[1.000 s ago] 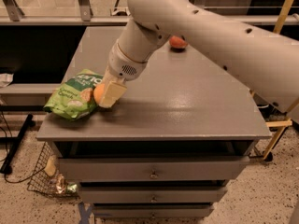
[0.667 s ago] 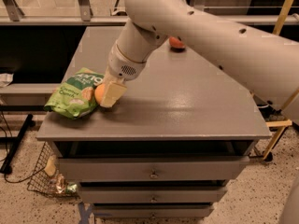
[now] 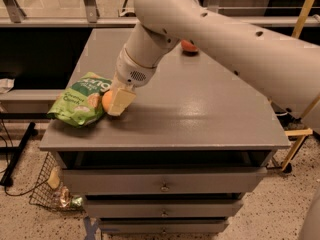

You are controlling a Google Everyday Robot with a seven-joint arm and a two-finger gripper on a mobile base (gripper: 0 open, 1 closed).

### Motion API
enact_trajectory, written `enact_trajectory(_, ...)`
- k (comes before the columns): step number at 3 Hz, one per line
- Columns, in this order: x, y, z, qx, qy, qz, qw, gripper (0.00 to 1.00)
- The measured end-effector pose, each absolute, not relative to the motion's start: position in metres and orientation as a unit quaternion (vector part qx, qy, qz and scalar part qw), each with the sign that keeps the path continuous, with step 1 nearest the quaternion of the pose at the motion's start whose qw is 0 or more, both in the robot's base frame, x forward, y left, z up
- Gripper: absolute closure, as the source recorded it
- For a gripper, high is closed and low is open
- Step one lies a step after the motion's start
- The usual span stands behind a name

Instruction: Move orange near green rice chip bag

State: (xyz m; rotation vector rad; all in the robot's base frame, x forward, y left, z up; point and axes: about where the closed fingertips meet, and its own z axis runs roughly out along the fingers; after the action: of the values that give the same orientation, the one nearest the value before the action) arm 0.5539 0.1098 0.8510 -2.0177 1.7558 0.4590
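The orange (image 3: 106,100) sits low at the grey table top (image 3: 200,109), at the front left, touching the right edge of the green rice chip bag (image 3: 81,99). The bag lies flat near the table's left front corner. My gripper (image 3: 116,102) reaches down from the big white arm (image 3: 210,29) and is opening at the orange. One cream finger (image 3: 122,100) covers the orange's right side.
A redder fruit (image 3: 188,46) lies at the back of the table, partly behind the arm. Drawers (image 3: 162,184) run below the top. A wire basket (image 3: 47,189) stands on the floor at left. A yellow stand (image 3: 295,139) is at right.
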Motion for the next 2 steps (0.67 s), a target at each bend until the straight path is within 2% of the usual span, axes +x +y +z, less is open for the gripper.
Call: enact_trajectory(2,0.5525,0.1118,0.8493,-0.728,0.631,0.166,0.21,0.13)
